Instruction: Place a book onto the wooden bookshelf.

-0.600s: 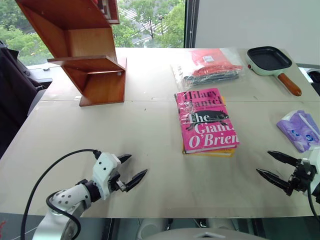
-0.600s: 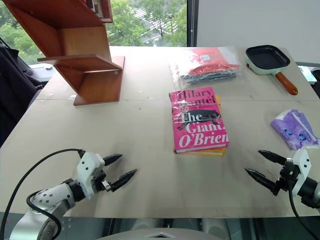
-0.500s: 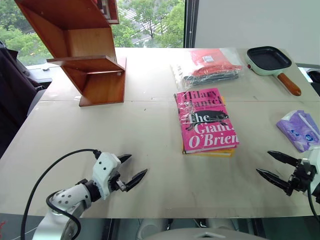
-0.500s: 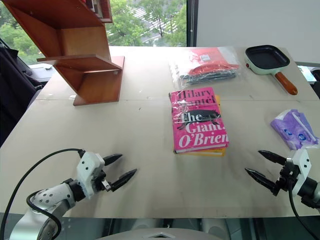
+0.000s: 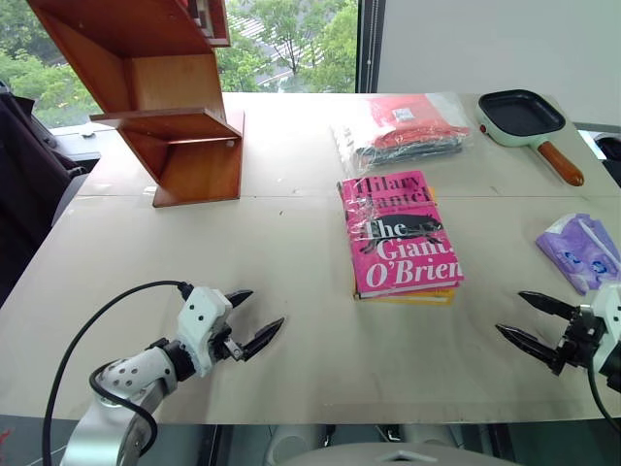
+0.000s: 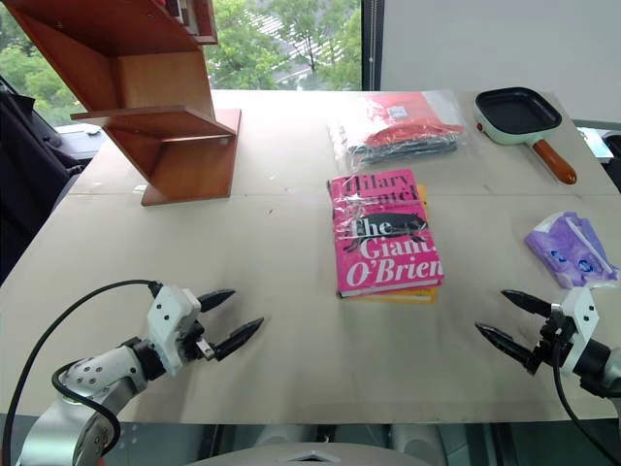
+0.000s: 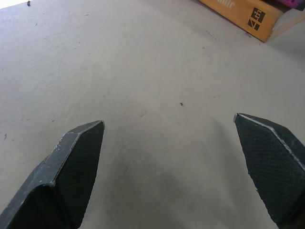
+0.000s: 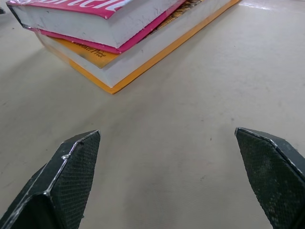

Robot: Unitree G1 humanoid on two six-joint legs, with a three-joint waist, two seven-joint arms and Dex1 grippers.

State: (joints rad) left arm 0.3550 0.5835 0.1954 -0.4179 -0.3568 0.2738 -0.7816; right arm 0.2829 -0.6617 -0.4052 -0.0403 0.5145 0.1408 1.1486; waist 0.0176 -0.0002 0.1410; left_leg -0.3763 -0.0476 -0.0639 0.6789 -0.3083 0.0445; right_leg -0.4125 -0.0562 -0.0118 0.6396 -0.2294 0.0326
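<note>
Both the left gripper [image 5: 249, 320] and right gripper [image 5: 527, 320] gape wide, empty; the glossy pink paperback book [image 5: 400, 231] rests on the yellow book [image 8: 138, 59] beneath.

The book [image 5: 404, 233] lies flat at the centre of the tabletop [image 5: 243, 252], stacked on a second book [image 8: 143, 47] whose edges show beneath it. The wooden bookshelf [image 5: 170, 107] stands at 10 o'clock from the book, well apart. A bagged bundle [image 5: 408, 126] lies at 12 o'clock, near. A pan [image 5: 529, 121] sits at 2 o'clock; a soft packet [image 5: 582, 252] at 3 o'clock. The left hand [image 5: 248, 318] is at 8 o'clock, the right hand [image 5: 529, 320] at 4 o'clock, both above the tabletop's near edge.
</note>
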